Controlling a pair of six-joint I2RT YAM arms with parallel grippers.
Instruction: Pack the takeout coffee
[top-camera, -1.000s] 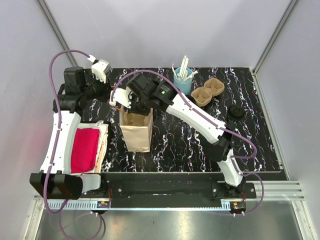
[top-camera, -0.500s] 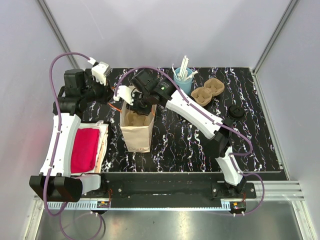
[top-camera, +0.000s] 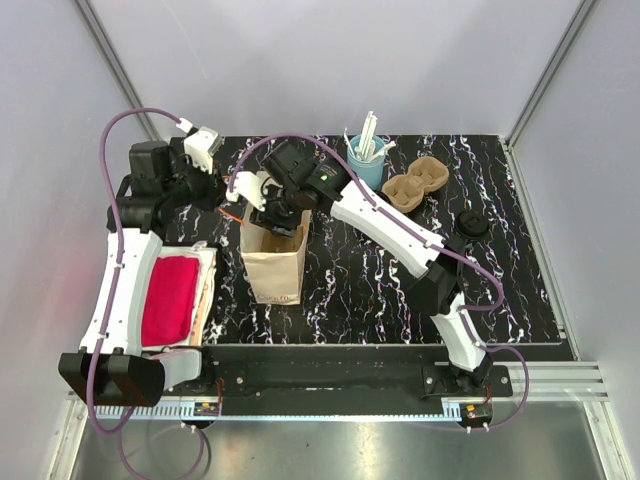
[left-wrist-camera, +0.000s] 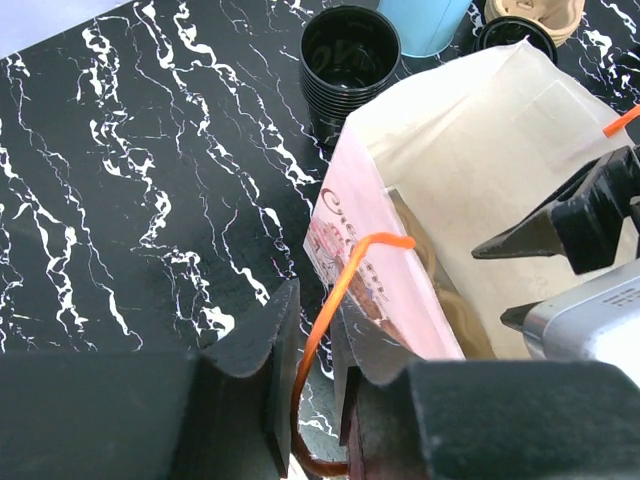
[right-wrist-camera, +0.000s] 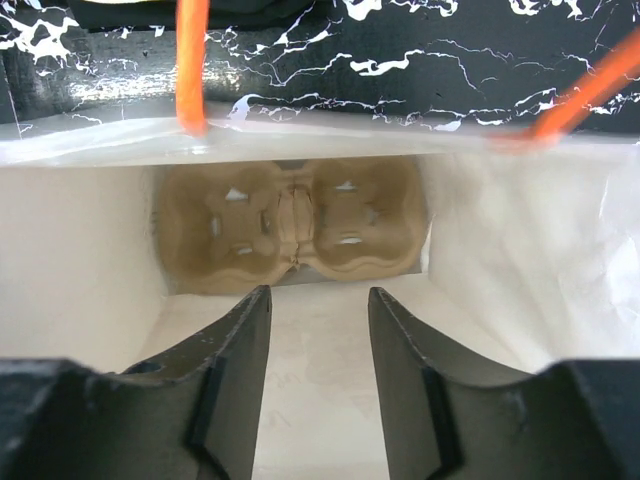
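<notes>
**Bag handle between my jaws**

My left gripper (left-wrist-camera: 316, 330) sits at the near corner of the paper bag (left-wrist-camera: 470, 150). Its jaws are close together on the bag's orange handle (left-wrist-camera: 345, 270), which arcs up from between my fingers (left-wrist-camera: 262, 370) to the bag's printed pink side. The bag stands open on the marbled black tabletop (left-wrist-camera: 130, 180), with a brown pulp carrier (left-wrist-camera: 455, 310) inside it. Beyond the bag stands a lidless black cup (left-wrist-camera: 350, 45), and a light-blue cup (left-wrist-camera: 430, 15) is just beside that. The right gripper (left-wrist-camera: 492, 284) reaches over the bag's mouth.
</notes>
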